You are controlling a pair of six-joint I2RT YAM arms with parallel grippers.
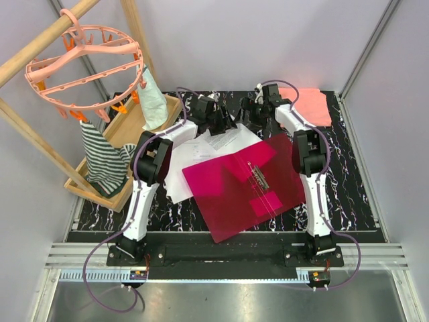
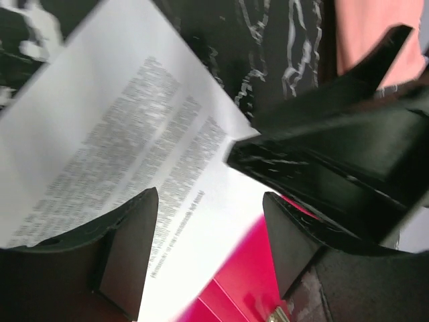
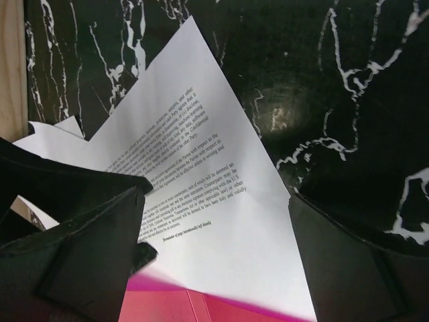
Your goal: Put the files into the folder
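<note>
The crimson folder [image 1: 244, 191] lies open in the middle of the table, its metal clip [image 1: 260, 176] along the spine. Several white printed files [image 1: 194, 157] lie fanned at its far-left edge, partly tucked under it. One sheet [image 2: 127, 127] overlaps the folder [image 2: 248, 278] in the left wrist view, and the same sheet [image 3: 201, 161] meets the folder's edge [image 3: 201, 307] in the right wrist view. My left gripper [image 2: 211, 231] hovers open over that sheet's corner. Close beside it, my right gripper [image 3: 214, 248] hangs wide open above the sheet, gripping nothing.
A salmon-pink folded cloth [image 1: 310, 104] lies at the back right. A wooden tray [image 1: 127, 131] with striped and mint garments stands at the left, under a pink round clothes hanger [image 1: 84, 64] on a wooden rack. The two grippers nearly touch at the back centre.
</note>
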